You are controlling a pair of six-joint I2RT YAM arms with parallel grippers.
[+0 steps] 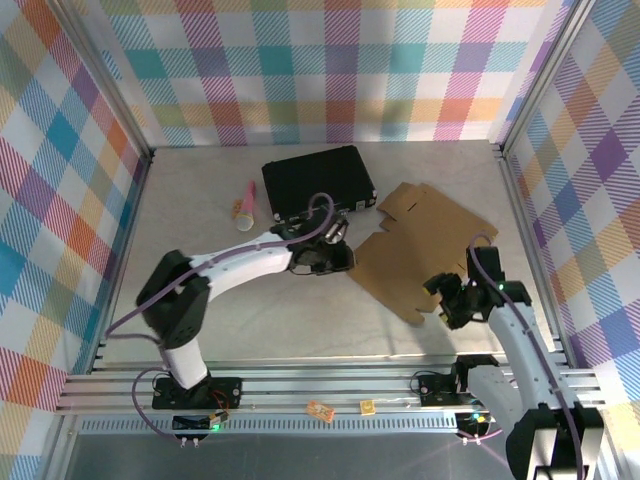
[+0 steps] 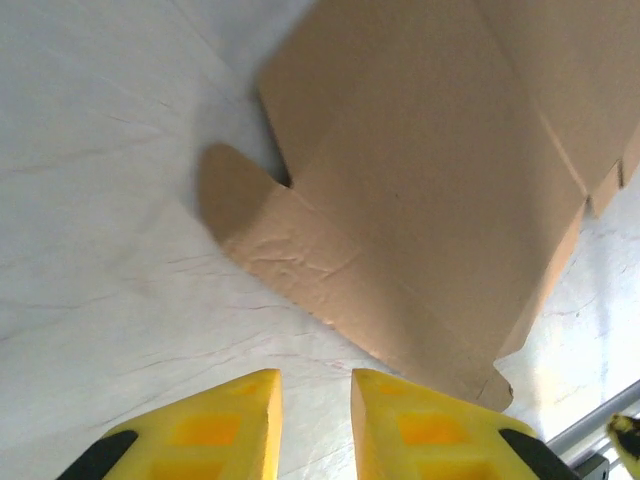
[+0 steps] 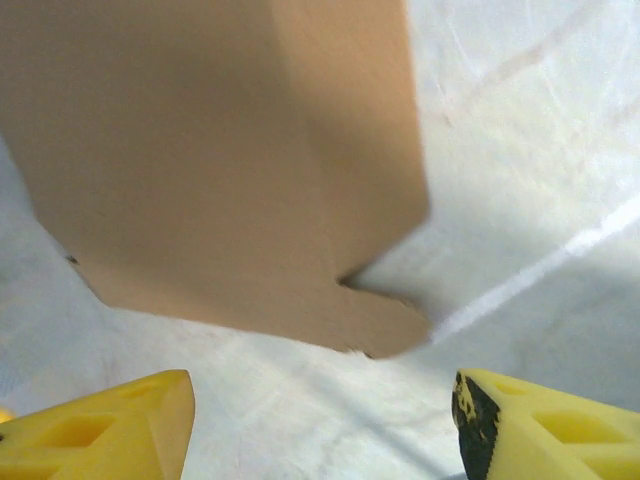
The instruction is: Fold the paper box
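The paper box (image 1: 420, 245) lies as a flat brown cardboard sheet with flaps and tabs on the table, right of centre. My left gripper (image 1: 340, 258) sits at its left edge. In the left wrist view its yellow fingers (image 2: 225, 420) stand a narrow gap apart over bare table, with a rounded tab of the paper box (image 2: 400, 200) just ahead; the left gripper (image 2: 316, 378) holds nothing. My right gripper (image 1: 447, 300) hangs at the sheet's near right corner. In the right wrist view the right gripper (image 3: 322, 385) is wide open and empty, and a flap of the paper box (image 3: 220, 170) is just beyond the tips.
A black hard case (image 1: 317, 182) lies behind the left gripper, close to the sheet's far left flap. A small pink and yellow object (image 1: 244, 211) rests left of the case. Two small orange bits (image 1: 320, 410) sit on the aluminium rail at the near edge.
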